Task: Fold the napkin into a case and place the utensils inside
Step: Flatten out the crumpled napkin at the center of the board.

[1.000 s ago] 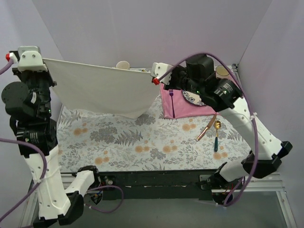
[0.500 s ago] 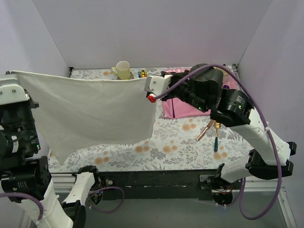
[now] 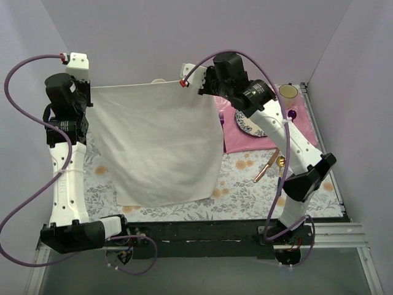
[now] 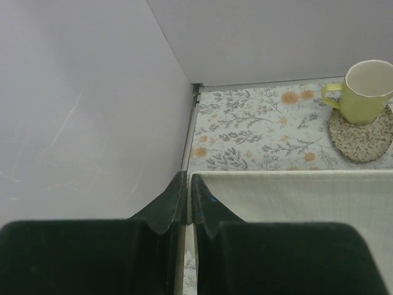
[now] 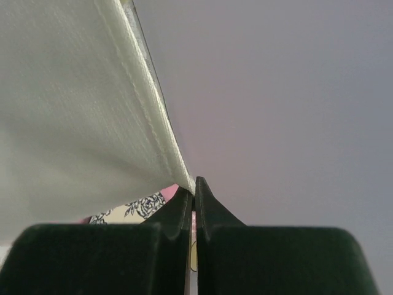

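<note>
The left gripper (image 4: 187, 184) is pinched closed on one top corner of the napkin (image 3: 159, 147), and the right gripper (image 5: 194, 187) is pinched closed on the other. The hemmed top edge is stretched taut and level between them. From both grippers the cream cloth hangs down as a nearly flat sheet. Its lower edge is slightly uneven and lies over the near part of the table; whether it touches the surface cannot be told.

Just outside the left gripper stands the pale lilac side wall (image 4: 92, 110), so there is little room on that side. Beyond its fingertips the floral tablecloth (image 4: 258, 123) runs to the back wall. There a yellow mug (image 4: 362, 92) sits on a round speckled coaster (image 4: 362, 138), ahead and inward of the gripper.

Below and outward of the right gripper lies a pink placemat (image 3: 236, 140) carrying a patterned plate (image 3: 249, 123). A purple fork (image 3: 222, 132) lies at the placemat's inner edge, partly behind the cloth. Nearer the arm bases than the placemat, the copper knife (image 3: 266, 166) and the teal-handled spoon (image 3: 280, 175) lie side by side on bare tablecloth, well apart from the napkin and from both grippers. A tan cup (image 3: 287, 92) stands at the far right corner.

The tablecloth is grey-leafed with orange blossoms. Plain lilac walls close the table on three sides.
</note>
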Controlling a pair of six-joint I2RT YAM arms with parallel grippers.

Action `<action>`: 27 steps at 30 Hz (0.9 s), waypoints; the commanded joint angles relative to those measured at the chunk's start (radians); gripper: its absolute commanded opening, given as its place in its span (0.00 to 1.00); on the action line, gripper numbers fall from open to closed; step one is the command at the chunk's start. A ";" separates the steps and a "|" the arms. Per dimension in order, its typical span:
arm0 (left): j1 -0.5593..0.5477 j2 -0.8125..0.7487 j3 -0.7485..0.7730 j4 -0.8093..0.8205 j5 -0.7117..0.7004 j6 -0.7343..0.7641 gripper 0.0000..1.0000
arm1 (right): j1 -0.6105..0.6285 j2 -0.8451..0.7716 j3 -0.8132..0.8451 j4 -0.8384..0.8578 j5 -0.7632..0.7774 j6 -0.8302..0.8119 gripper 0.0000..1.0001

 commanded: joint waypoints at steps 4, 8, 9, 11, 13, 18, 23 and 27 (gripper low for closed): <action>0.126 0.158 0.177 0.142 0.147 -0.140 0.00 | -0.086 0.154 0.226 0.175 -0.059 -0.016 0.01; 0.181 0.248 0.349 0.097 0.291 -0.183 0.00 | -0.100 0.138 0.225 0.273 -0.039 -0.068 0.01; 0.185 0.258 0.374 0.087 0.299 -0.180 0.00 | -0.100 0.117 0.204 0.322 -0.042 -0.076 0.01; 0.197 0.255 0.416 0.058 0.305 -0.177 0.00 | -0.100 0.072 0.161 0.350 -0.045 -0.069 0.01; 0.223 0.203 0.391 0.054 0.319 -0.163 0.00 | -0.100 0.050 0.158 0.341 -0.060 -0.050 0.01; 0.280 -0.011 0.089 0.108 0.359 -0.065 0.00 | -0.089 -0.097 -0.058 0.286 -0.158 -0.022 0.01; 0.303 -0.173 -0.128 -0.011 0.382 0.088 0.00 | -0.057 -0.257 -0.386 0.198 -0.276 -0.013 0.01; 0.309 -0.268 -0.271 -0.129 0.425 0.214 0.00 | -0.028 -0.347 -0.643 0.151 -0.324 0.001 0.01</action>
